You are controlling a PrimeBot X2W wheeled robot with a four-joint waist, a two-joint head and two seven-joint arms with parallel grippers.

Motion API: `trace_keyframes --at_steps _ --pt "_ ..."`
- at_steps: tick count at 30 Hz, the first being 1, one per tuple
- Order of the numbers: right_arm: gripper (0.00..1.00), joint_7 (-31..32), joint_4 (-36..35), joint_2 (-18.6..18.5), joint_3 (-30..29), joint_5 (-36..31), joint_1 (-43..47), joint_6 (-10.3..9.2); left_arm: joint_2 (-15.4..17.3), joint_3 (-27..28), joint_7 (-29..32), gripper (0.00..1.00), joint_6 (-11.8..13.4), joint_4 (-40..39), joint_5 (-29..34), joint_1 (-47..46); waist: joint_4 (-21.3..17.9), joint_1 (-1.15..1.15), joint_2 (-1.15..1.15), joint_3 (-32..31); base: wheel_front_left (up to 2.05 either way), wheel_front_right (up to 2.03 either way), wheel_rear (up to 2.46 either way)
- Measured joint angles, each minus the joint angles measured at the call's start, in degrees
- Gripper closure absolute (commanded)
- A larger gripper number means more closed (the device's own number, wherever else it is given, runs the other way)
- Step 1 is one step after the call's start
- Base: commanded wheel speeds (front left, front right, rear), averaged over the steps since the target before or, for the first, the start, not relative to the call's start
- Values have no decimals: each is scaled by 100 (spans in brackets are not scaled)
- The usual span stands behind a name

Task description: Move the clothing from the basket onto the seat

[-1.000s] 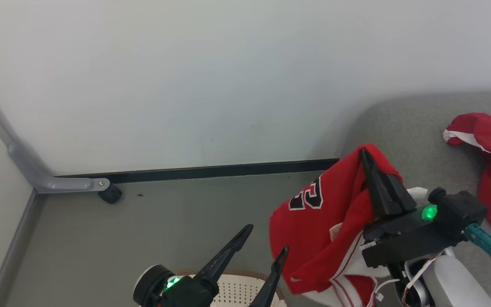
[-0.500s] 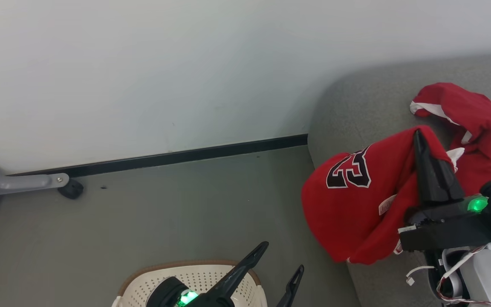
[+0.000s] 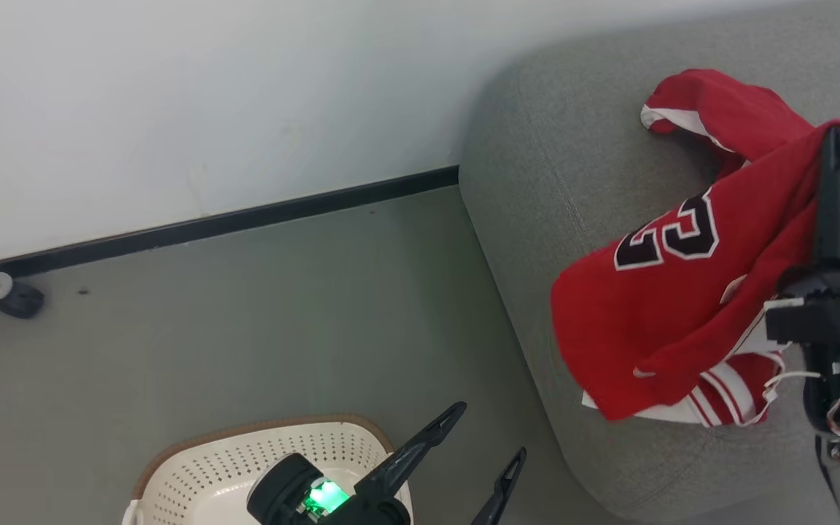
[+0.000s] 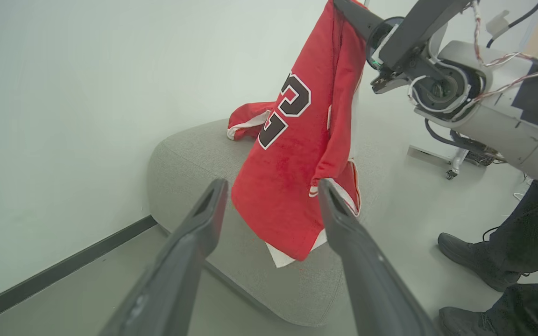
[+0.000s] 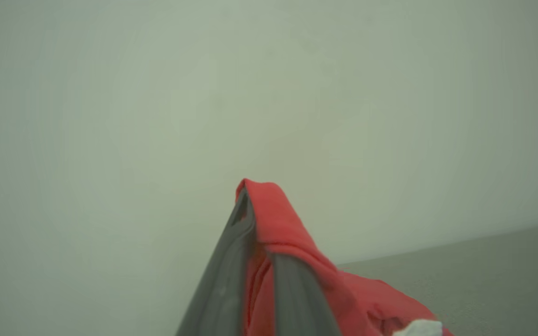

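Counting the clothing gives two red pieces: a jersey (image 3: 668,306) with black, white-edged numerals, and a second red garment (image 3: 719,109) with white trim. There is one basket (image 3: 259,426) and one seat (image 3: 537,146).

The jersey hangs over the seat from the right claw (image 3: 836,138), whose fingers are pressed together on a fold near its top. Whether its striped lower edge touches the cushion is hard to tell. The second red garment lies crumpled on the seat, partly hidden behind the jersey.

The basket stands on the floor (image 3: 245,306), cut off by the head view's bottom edge and partly covered by the left claw (image 3: 491,429). That claw is spread wide and empty, and points toward the seat. A person's dark shoes (image 4: 470,256) stand beyond the seat, cropped at the frame edge.
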Motion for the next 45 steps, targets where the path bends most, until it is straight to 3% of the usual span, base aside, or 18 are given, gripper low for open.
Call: trace_keyframes --at_steps 9,17,24,35,41,45 --pt "100 9 390 -308 -550 209 -1152 5 73 -27 147 0 -115 -43 65 -325 -277 0 0 600 0 0 0" --pt "100 32 938 -810 -1174 368 -2365 -3 114 -43 241 0 -231 -46 78 -609 -338 1 0 1115 0 0 0" --pt "100 94 1483 -1468 -1533 444 -3337 -49 98 -96 246 0 -283 -65 100 -800 -172 0 0 1514 0 0 0" --pt "100 209 2191 -2084 -1712 375 -3923 -40 27 -207 252 0 -353 -151 149 -1118 216 0 0 2097 0 0 0" --pt "100 213 2606 -2145 -1714 374 -3940 -43 81 -172 250 0 -402 -179 151 -1163 416 0 0 2435 0 0 0" --pt "100 211 2971 -1942 -1596 379 -3939 10 130 -124 243 0 -403 -169 155 -1274 499 0 1 2640 0 0 0"
